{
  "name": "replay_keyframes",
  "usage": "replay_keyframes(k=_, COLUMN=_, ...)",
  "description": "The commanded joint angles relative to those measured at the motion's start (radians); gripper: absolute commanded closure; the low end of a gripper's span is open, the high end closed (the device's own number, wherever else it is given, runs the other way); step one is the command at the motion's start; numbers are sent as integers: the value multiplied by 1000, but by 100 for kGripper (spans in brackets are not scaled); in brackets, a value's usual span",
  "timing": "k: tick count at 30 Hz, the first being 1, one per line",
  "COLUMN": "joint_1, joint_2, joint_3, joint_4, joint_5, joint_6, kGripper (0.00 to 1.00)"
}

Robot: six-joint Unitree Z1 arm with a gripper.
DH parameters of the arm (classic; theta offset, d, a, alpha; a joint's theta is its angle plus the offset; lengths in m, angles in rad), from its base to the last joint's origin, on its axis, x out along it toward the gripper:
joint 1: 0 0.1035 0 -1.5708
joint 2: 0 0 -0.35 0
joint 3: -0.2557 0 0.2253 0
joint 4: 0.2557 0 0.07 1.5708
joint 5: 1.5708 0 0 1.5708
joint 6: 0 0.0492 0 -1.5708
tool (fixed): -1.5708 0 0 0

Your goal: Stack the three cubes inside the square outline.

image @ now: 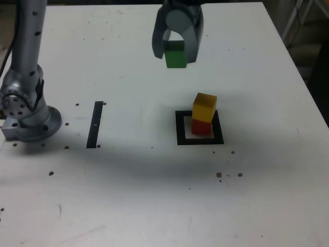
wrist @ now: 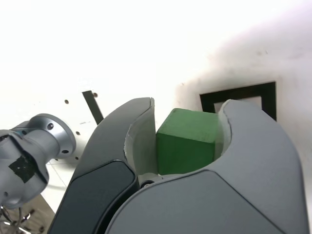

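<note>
The small solid green cube is pinched in the grey gripper, held aloft at the exterior view's top centre. The yellow cube sits on the red cube inside the thick black square outline, right of centre. The last placement is in hand; alignment above the yellow cube is called for next.

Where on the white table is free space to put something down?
Bare white table lies along the near edge, and between the thin black strip and the black square outline. The outline is crowded: yellow cube on red cube.
</note>
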Motion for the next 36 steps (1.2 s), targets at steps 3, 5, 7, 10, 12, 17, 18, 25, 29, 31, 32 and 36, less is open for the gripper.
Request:
replay_keyframes(k=3, joint_1=-41, joint_2=28, joint_3=-27, joint_4=16, joint_5=4, joint_6=-17, kGripper=71)
replay_keyframes(k=5, joint_1=-61, joint_2=41, joint_3=-36, joint_4=16, joint_5=4, joint_6=-25, kGripper=71)
replay_keyframes(k=7, joint_1=-80, joint_2=52, joint_3=-43, joint_4=16, joint_5=5, joint_6=-32, kGripper=72)
replay_keyframes(k=10, joint_1=-105, joint_2=62, joint_3=-53, joint_4=16, joint_5=6, joint_6=-45, kGripper=72)
replay_keyframes(k=12, joint_1=-121, joint_2=68, joint_3=-61, joint_4=16, joint_5=7, joint_6=-52, kGripper=72)
replay_keyframes(k=17, joint_1=-163, joint_2=79, joint_3=-79, joint_4=16, joint_5=15, joint_6=-72, kGripper=72)
replay_keyframes(k=18, joint_1=-170, joint_2=81, joint_3=-81, joint_4=16, joint_5=16, joint_6=-75, kGripper=72)
replay_keyframes(k=25, joint_1=-205, joint_2=103, joint_3=-91, joint_4=15, joint_5=15, joint_6=-93, kGripper=72)
replay_keyframes(k=29, joint_1=-215, joint_2=119, joint_3=-102, joint_4=14, joint_5=15, joint_6=-96, kGripper=71)
replay_keyframes(k=31, joint_1=-217, joint_2=127, joint_3=-106, joint_4=13, joint_5=16, joint_6=-97, kGripper=71)
replay_keyframes(k=32, joint_1=-217, joint_2=132, joint_3=-108, joint_4=12, joint_5=18, joint_6=-97, kGripper=71)
replay_keyframes(k=36, joint_1=-217, joint_2=150, joint_3=-123, joint_4=10, joint_5=30, joint_6=-97, kGripper=71)
